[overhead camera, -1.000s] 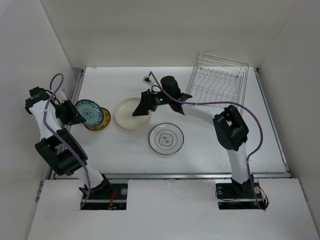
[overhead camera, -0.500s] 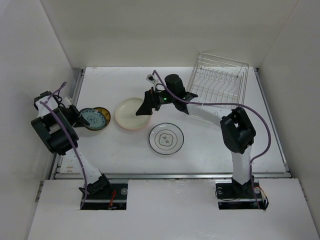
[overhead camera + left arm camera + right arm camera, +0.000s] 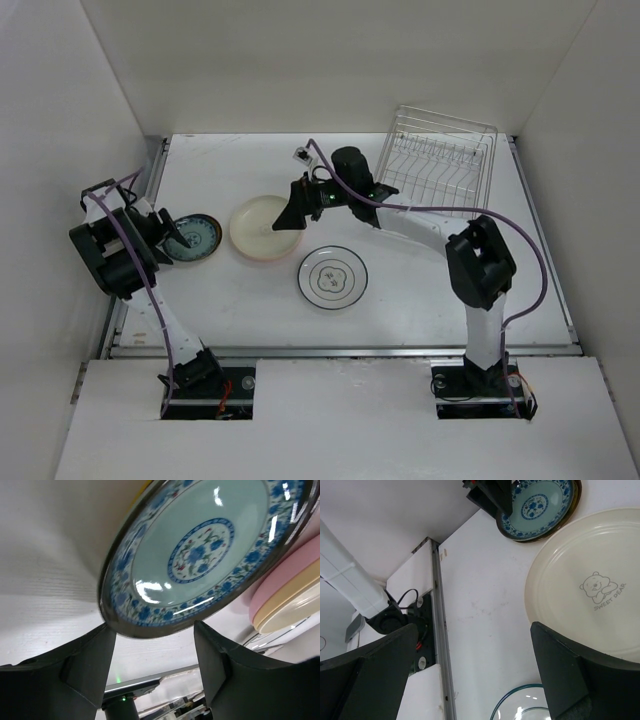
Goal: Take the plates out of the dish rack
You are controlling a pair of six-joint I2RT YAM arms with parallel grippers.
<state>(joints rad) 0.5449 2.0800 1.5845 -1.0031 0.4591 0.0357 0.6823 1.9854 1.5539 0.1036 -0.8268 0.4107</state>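
the silver wire-grid dish rack (image 3: 437, 160) stands at the far right corner of the white table (image 3: 420, 300). left of it, mid-table, a cream round plate (image 3: 262, 228) tops a stack, with a tan-yellow plate (image 3: 295, 607) and a pink plate (image 3: 280, 576) beneath. a white plate with a thin dark rim (image 3: 332, 277) lies before the stack, slightly right. a smaller teal patterned plate (image 3: 195, 238) lies just left of the stack.

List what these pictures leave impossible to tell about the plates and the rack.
- Top view: whatever lies under the teal plate is covered by it.
- Top view: how many plates sit under the cream plate; it hides them.
- Right wrist view: the green-rimmed plate is cut off by the bottom edge.
- Top view: the dish rack wires are too fine to count slots.
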